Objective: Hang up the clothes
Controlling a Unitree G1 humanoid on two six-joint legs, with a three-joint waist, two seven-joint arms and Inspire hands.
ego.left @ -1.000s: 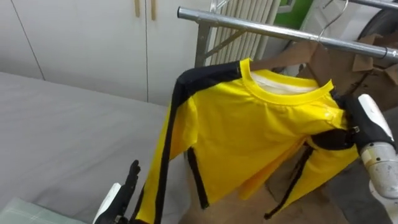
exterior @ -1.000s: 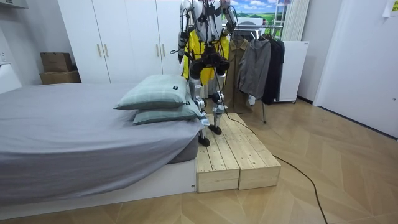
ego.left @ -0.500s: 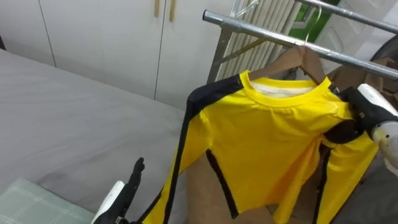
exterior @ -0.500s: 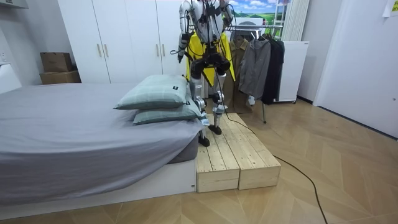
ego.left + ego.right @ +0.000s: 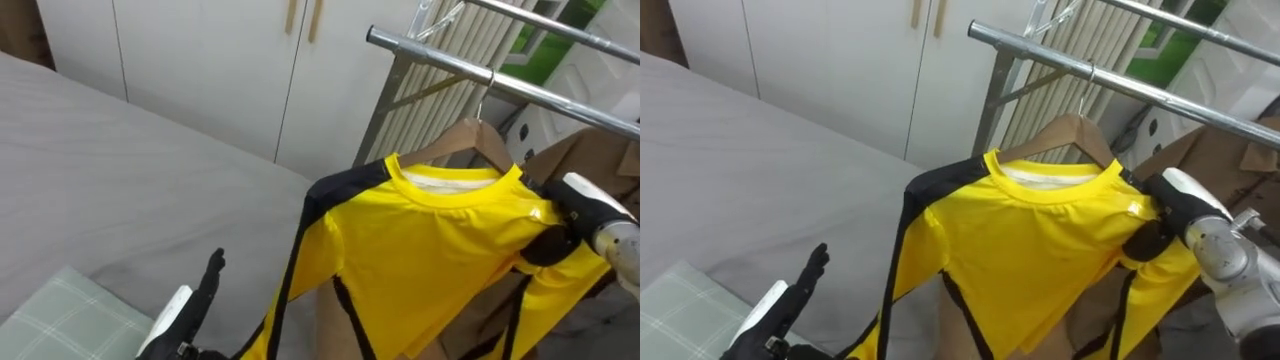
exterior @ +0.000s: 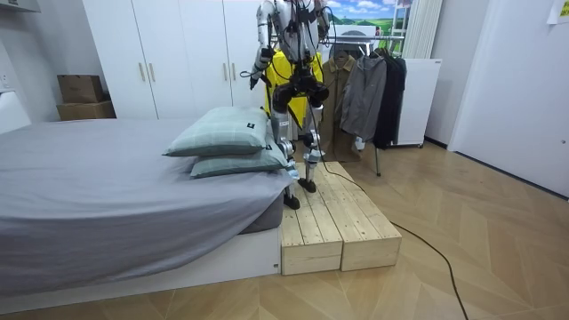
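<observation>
**Yellow shirt held up at the rail**

The robot stands on the wooden platform [image 6: 329, 222] beside the bed [image 5: 100, 180], facing the rail [image 5: 440, 62]. Its right arm is raised. The right hand [image 5: 590, 205] has its fingers curled on the shoulder of the yellow shirt [image 5: 430, 250]. The shirt is on a wooden hanger [image 5: 470, 135] just under the rail; I cannot tell if the hook sits on it. The left hand [image 5: 190, 315] is low near the sleeve, fingers straight and together.
</observation>
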